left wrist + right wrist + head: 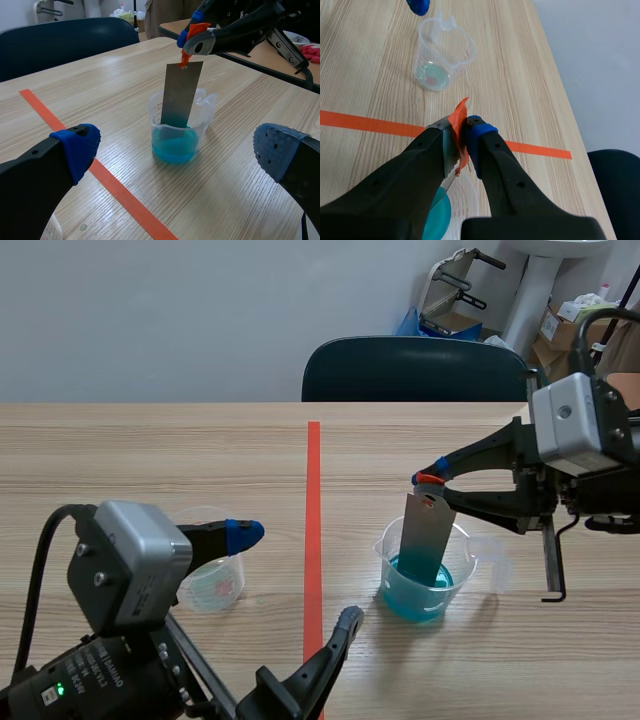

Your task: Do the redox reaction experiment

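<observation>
- The wooden table filled the scene, and a dark chair stood behind its far edge, a little right of the middle.
- The left arm was at the near left. The left claw was spread wide and held nothing. One blue-tipped finger was just over the small clear cup, and the other finger was close to the tape line.
- The right arm came in from the right. The right claw was pinching the top of the metal strip, above the cup of blue liquid.
- An orange-red tape line ran from near to far down the middle of the table.
- The cup of blue liquid, clear plastic with a spout, stood right of the line and was about one third full.
- The small clear cup stood left of the line, well apart from the other cup, with only a thin pale layer at its bottom.
- The metal strip hung almost upright, with its lower end inside the cup, down at the blue liquid.
- An orange tab was at the top of the strip, between the fingers of the right claw.
</observation>
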You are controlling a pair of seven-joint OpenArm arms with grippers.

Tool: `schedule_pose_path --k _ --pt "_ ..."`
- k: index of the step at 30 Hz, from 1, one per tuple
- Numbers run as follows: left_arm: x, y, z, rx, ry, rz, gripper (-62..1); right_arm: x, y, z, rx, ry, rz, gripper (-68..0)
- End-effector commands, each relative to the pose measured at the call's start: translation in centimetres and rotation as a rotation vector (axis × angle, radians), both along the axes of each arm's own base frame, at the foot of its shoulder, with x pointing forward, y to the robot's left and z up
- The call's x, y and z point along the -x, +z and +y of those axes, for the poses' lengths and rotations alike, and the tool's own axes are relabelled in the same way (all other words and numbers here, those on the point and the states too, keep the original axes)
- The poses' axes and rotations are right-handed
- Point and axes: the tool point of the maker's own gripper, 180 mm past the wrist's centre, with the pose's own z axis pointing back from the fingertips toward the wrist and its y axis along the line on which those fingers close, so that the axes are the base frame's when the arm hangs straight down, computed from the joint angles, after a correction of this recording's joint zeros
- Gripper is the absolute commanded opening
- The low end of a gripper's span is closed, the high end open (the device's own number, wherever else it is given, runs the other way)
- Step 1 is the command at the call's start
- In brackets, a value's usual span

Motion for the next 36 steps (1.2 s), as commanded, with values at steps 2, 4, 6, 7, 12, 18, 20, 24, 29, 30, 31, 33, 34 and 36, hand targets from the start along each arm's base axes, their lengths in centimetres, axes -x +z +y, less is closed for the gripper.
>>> schedule_pose_path --k 2,4,6,7,12,18,20,24,29,30,31,33,34,36 --pt "0.1 0.7 -0.3 0.026 -0.002 -0.011 1.4 0.0 1.5 0.0 -0.02 0.021 -0.028 -66.8" --pt "0.1 0.7 -0.3 0.026 -0.002 -0.011 1.4 0.2 1.8 0.0 -0.017 0.03 -0.036 -66.8" --pt "0.1 0.7 -0.3 0.026 -0.002 -0.011 1.4 0.3 2.0 0.1 -0.013 0.038 -0.045 -66.8" --pt "0.1 0.7 -0.3 0.026 -0.002 -0.011 1.4 0.4 2.2 0.0 -0.01 0.042 -0.048 -66.8" --pt "0.1 0.7 -0.3 0.025 -0.002 -0.01 1.4 0.7 3.2 -0.1 -0.012 0.06 -0.067 -66.8" --pt "0.1 0.7 -0.3 0.025 -0.002 -0.01 1.4 1.1 4.9 -0.3 -0.034 0.076 -0.08 -66.8" --pt "0.1 0.6 -0.3 0.024 -0.002 -0.009 1.4 1.3 5.5 -0.4 -0.04 0.082 -0.084 -66.8" --pt "0.1 0.6 -0.3 0.024 -0.002 -0.009 1.4 1.6 6.4 -0.6 -0.042 0.097 -0.093 -66.8" --pt "0.1 0.6 -0.3 0.024 -0.002 -0.009 1.4 2.1 7.7 -0.8 -0.053 0.112 -0.098 -66.8" --pt "0.1 0.6 -0.3 0.024 -0.002 -0.009 1.4 2.2 8.0 -0.8 -0.055 0.117 -0.099 -66.8" --pt "0.1 0.6 -0.3 0.024 -0.002 -0.009 1.4 2.3 8.2 -0.8 -0.055 0.119 -0.1 -66.8" --pt "0.1 0.6 -0.3 0.024 -0.002 -0.009 1.4 2.4 8.7 -0.8 -0.054 0.121 -0.102 -66.8" --pt "0.1 0.6 -0.3 0.024 -0.002 -0.009 1.4 2.5 8.9 -0.8 -0.057 0.122 -0.101 -66.8" --pt "0.1 0.6 -0.3 0.024 -0.002 -0.009 1.4 2.6 9.4 -0.8 -0.06 0.122 -0.101 -66.8"
